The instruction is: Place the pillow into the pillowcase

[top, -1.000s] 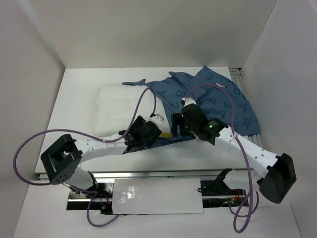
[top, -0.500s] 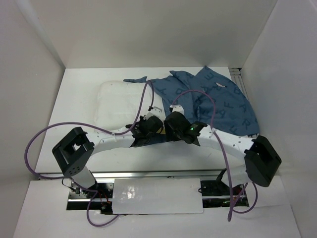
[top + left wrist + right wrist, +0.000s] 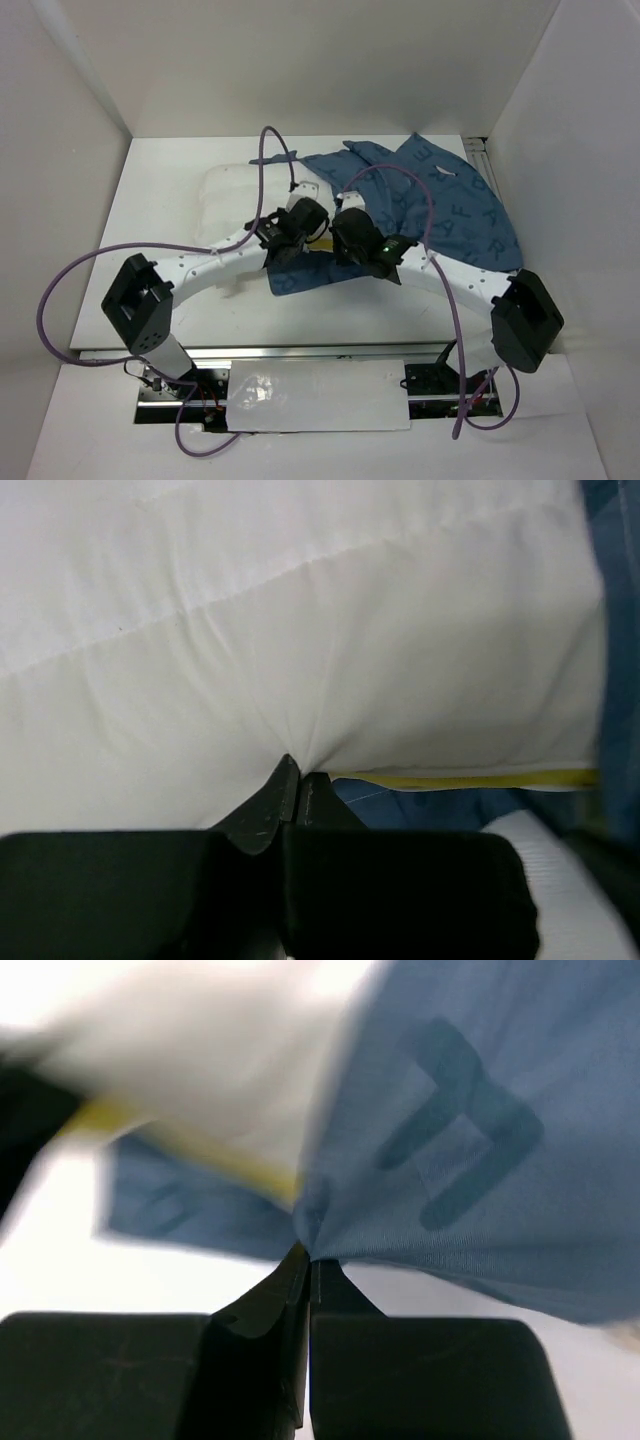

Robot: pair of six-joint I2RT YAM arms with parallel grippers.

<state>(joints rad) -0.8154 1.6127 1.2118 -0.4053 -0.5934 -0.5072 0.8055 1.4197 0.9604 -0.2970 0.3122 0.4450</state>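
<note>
The white quilted pillow (image 3: 228, 205) lies at the middle left of the table, its yellow band (image 3: 470, 778) showing in the left wrist view. My left gripper (image 3: 300, 770) is shut on a pinch of the pillow (image 3: 300, 630) near that band. The dusty-blue pillowcase (image 3: 440, 205) with darker letters spreads to the right, one flap (image 3: 305, 272) lying below both grippers. My right gripper (image 3: 308, 1256) is shut on a fold of the pillowcase (image 3: 480, 1140). In the top view the left gripper (image 3: 300, 222) and right gripper (image 3: 345, 228) sit side by side at the pillow's right edge.
White walls close in the table on the left (image 3: 60, 180), back and right (image 3: 570, 170). A metal rail (image 3: 320, 352) runs along the near edge by the arm bases. Purple cables (image 3: 265, 170) loop above the arms.
Both grippers went from open to shut, the left on the pillow and the right on the pillowcase. Both wrists moved away from the bases toward the pillow's edge, and the blue flap now shows below them.
</note>
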